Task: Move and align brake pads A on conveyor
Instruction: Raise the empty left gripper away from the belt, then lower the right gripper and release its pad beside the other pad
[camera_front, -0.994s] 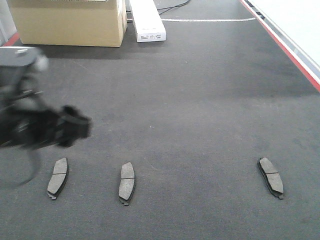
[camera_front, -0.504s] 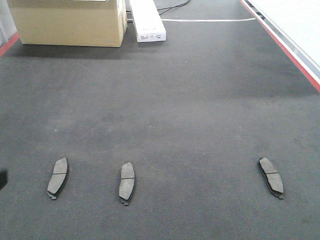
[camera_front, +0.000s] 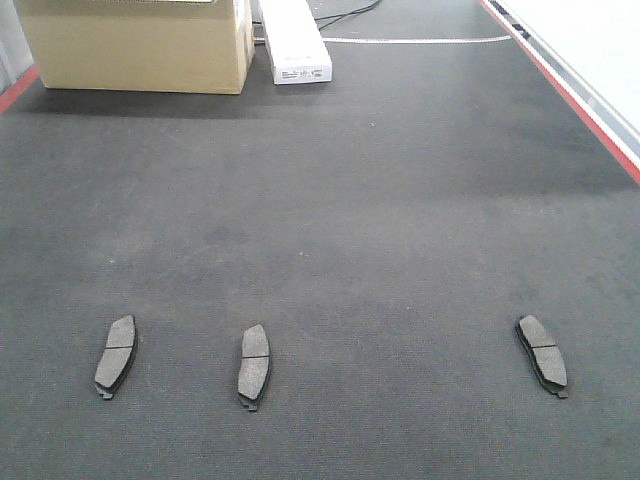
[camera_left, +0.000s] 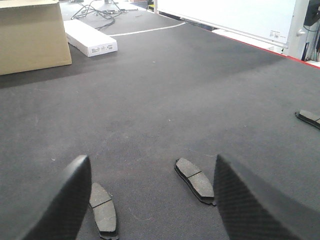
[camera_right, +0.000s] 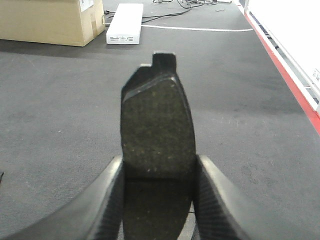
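Three brake pads lie in a row on the dark conveyor belt (camera_front: 330, 200) in the front view: a left pad (camera_front: 116, 355), a middle pad (camera_front: 254, 365) and a right pad (camera_front: 542, 354). Neither gripper shows in that view. My left gripper (camera_left: 150, 200) is open and empty above the belt; the left pad (camera_left: 102, 216) and middle pad (camera_left: 196, 180) lie between its fingers, and the right pad (camera_left: 309, 118) is at the far right edge. My right gripper (camera_right: 157, 200) is shut on a fourth brake pad (camera_right: 157, 130), held above the belt.
A cardboard box (camera_front: 135, 45) and a long white box (camera_front: 293, 40) stand at the belt's far left. A red strip (camera_front: 570, 95) runs along the right edge, with a white surface beyond it. Cables lie behind the boxes.
The left arm, seen blurred at the left a second ago, has withdrawn out of the front view. The three pads on the belt have not moved.
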